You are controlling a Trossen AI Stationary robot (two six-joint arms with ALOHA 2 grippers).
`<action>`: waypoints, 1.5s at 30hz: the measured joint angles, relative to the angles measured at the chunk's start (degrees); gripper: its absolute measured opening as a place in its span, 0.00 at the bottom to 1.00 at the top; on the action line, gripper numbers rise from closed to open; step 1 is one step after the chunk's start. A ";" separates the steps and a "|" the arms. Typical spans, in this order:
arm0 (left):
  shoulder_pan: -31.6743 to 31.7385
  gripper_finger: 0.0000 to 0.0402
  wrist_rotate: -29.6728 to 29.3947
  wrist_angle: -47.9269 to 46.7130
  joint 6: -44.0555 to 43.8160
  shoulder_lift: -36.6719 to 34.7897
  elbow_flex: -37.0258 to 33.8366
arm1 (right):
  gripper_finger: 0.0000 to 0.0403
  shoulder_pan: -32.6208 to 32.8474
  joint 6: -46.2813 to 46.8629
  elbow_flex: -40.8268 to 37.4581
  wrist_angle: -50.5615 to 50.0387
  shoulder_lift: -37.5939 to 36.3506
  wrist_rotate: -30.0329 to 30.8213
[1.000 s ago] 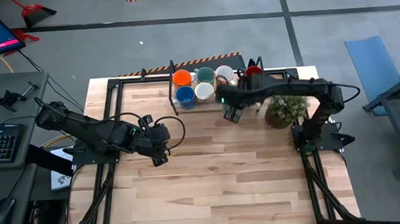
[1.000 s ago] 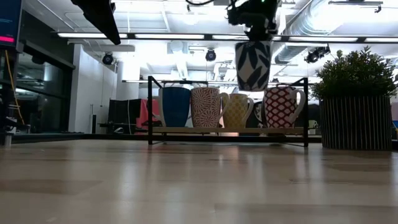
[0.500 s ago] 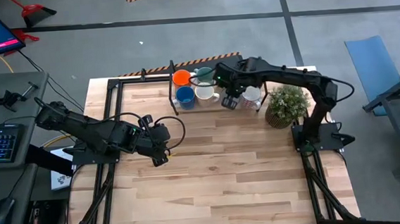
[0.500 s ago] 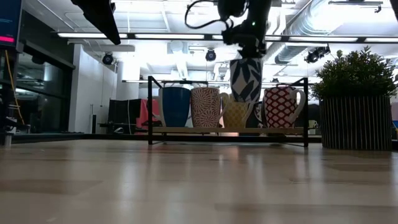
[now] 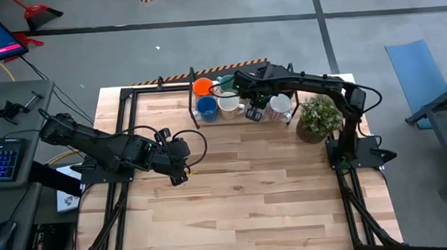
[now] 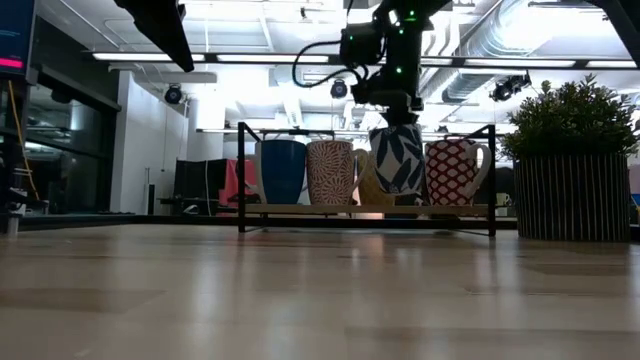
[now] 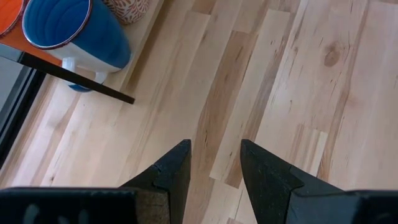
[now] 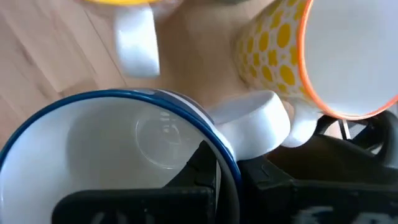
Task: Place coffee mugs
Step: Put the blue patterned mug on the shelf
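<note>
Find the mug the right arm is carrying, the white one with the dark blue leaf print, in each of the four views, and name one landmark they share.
High view: mostly hidden under the right hand, at the rack's front row.
Low view: leaf-print mug held just above the rack's shelf, between the patterned cream mug and the red-patterned mug.
Left wrist view: not in it.
Right wrist view: the blue-rimmed mug filling the foreground.
Shared landmark: the light wood table top.

table (image 5: 244,187): light wood planks | rack (image 6: 365,209) with mugs (image 6: 331,172): far edge | potted plant (image 5: 319,118): beside rack

Two dark jointed arms (image 5: 107,149), apparently black-cabled.
</note>
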 joint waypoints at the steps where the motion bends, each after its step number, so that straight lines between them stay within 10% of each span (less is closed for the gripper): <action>1: -0.01 0.32 -0.01 0.01 0.00 0.00 0.00 | 0.00 -0.14 0.02 -0.01 -0.26 0.24 -0.11; 45: -0.01 0.32 0.01 0.14 -4.07 0.00 0.02 | 0.02 -3.66 -2.71 -0.01 1.66 2.97 -1.25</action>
